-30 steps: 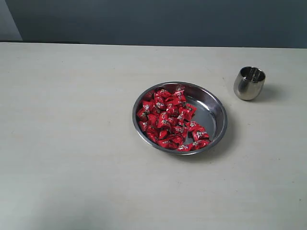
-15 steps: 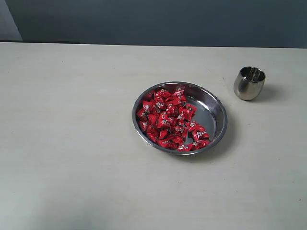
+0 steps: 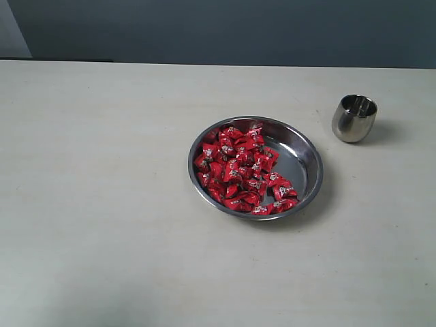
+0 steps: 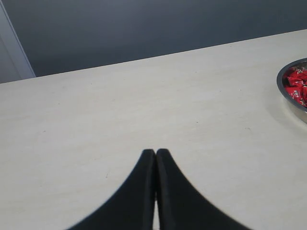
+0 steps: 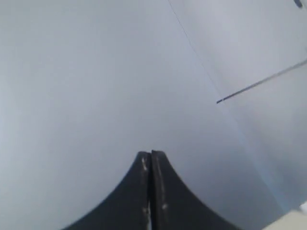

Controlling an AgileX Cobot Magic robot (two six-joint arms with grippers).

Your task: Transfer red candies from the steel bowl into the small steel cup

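Note:
The steel bowl [image 3: 308, 167] sits a little right of the table's middle, and the red candies [image 3: 240, 170] are piled across its left half. The small steel cup [image 3: 354, 118] stands upright behind and to the right of the bowl, apart from it. Neither arm shows in the exterior view. My left gripper [image 4: 155, 152] is shut with nothing in it, above bare table, with the steel bowl [image 4: 288, 96] and a few red candies [image 4: 296, 84] at the picture's edge. My right gripper [image 5: 151, 154] is shut and empty, facing a plain grey wall.
The pale table [image 3: 102, 204] runs back to a dark grey wall [image 3: 225, 30]. In the right wrist view a thin dark line [image 5: 259, 82] crosses the wall and a pale corner of table [image 5: 292, 220] shows.

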